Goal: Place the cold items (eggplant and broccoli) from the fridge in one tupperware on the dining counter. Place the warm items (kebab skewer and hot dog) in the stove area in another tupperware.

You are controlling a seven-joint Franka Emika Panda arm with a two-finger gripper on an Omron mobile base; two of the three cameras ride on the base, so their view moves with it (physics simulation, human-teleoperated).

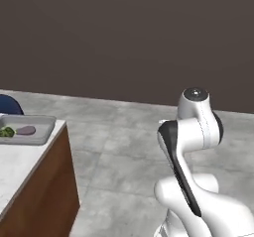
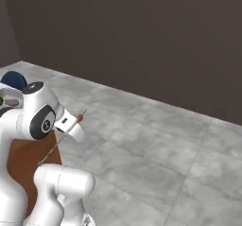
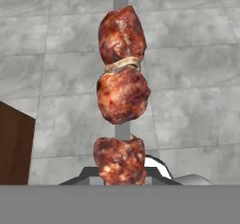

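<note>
The kebab skewer (image 3: 122,94) carries three browned meat chunks on a grey stick and stands straight up in the hand view. My gripper (image 3: 121,174) is shut on its lowest chunk, above grey floor tiles. In the right base view the gripper (image 2: 71,126) is beside the arm's upper joint, and the thin skewer (image 2: 56,143) slants through it. On the counter's far end at the left lies a grey tupperware (image 1: 47,129). It holds the green broccoli (image 1: 6,131) and the purple eggplant (image 1: 26,130).
The dining counter (image 1: 20,166) has a pale marble top and brown wooden sides, and its corner is near the arm's left. A blue chair back (image 1: 7,104) stands behind it. Grey tiled floor (image 1: 124,151) stretches ahead to a dark wall.
</note>
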